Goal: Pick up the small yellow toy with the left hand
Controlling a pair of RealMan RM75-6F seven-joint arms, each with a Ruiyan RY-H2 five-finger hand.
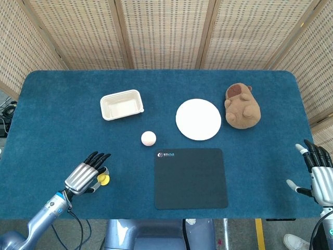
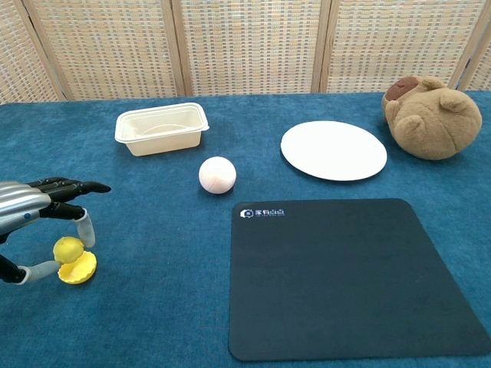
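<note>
On the blue bench [image 1: 62, 104]: cream tray [image 1: 121, 104] far left, pink ball [image 1: 148, 138], white plate [image 1: 198, 119], brown plush [image 1: 242, 108] far right, black mat [image 1: 190, 178] near.

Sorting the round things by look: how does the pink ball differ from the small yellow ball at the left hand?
The pink ball is pale pink and clearly larger; the small yellow ball is bright yellow. The pink ball lies free on the blue table, whereas the yellow ball sits between the fingers of the left hand, just above a yellow scalloped cup. Both are round and plain.

We take this for a lab: woven screens [image 1: 166, 34] fence a blue-clothed table [image 1: 62, 99], cables [image 1: 7, 110] trailing beyond its left edge.
</note>
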